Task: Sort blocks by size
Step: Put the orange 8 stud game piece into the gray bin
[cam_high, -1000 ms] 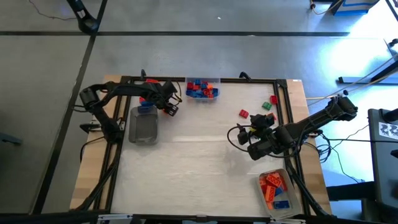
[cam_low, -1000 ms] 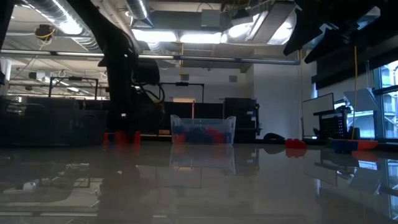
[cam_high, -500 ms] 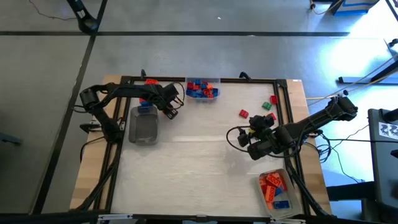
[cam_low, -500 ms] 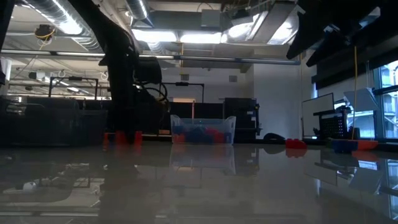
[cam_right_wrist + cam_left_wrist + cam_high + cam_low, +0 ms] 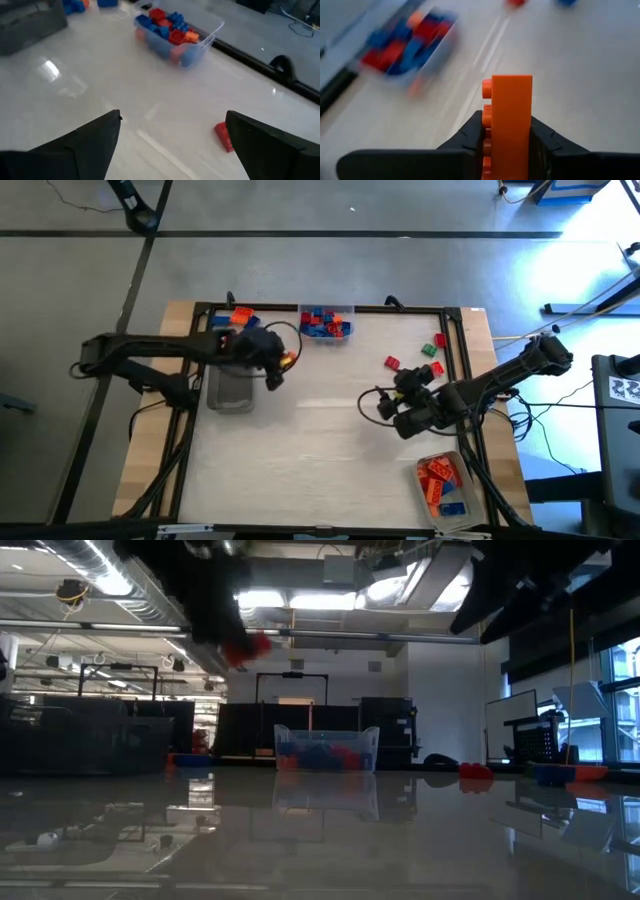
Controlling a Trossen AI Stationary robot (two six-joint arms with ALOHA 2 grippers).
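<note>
Overhead, the left gripper (image 5: 278, 364) hangs above the table (image 5: 320, 450), clamped on an orange brick (image 5: 287, 359). Just beside it, toward the left arm's base, sits an empty grey tray (image 5: 231, 385). Beyond it, at the far edge, a clear tray (image 5: 326, 323) holds red and blue bricks, and a few orange and blue loose bricks (image 5: 240, 318) lie near the far left corner. The right gripper (image 5: 383, 406) hovers with its jaws wide apart and nothing in them. Past it toward the far right lie a red brick (image 5: 391, 363), a second red brick (image 5: 430, 350) and a green brick (image 5: 440, 339). Behind it, at the near right corner, a third tray (image 5: 445, 489) holds mostly orange bricks.

From table height, the lifted brick (image 5: 250, 645) shows as a reddish blur well above the surface, the clear tray (image 5: 326, 749) standing beyond.

At the left wrist, 2 dark fingers (image 5: 470, 135) pinch the orange brick (image 5: 507, 125) upright between them, studs to one side; the tray of bricks (image 5: 407, 42) is blurred ahead.

At the right wrist, the fingers (image 5: 95, 132) stand spread over bare table, the clear tray (image 5: 177, 32) ahead and 1 red brick (image 5: 223, 135) close by.
</note>
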